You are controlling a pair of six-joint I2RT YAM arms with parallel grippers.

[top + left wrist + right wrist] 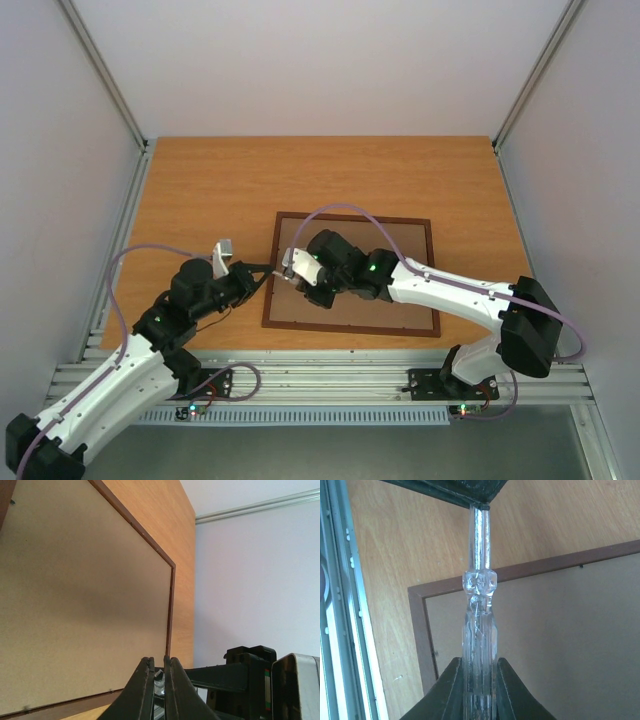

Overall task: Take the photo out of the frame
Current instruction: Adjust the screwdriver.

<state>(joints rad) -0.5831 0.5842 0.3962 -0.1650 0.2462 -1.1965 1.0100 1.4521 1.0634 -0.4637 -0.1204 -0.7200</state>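
At the left rim of the frame point(360, 315), lying back-up on the table point(250, 180), we see both grippers meet. The right gripper point(479, 662) clamps a clear plastic stick point(479, 585), and the left gripper point(159, 666) pinches its far end.

Dark wooden frame point(340, 316) flat, brown back upward

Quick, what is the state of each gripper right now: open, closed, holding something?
Left gripper: closed on the thin end of the clear plastic tool.
Right gripper: closed on the thick end of the same tool.
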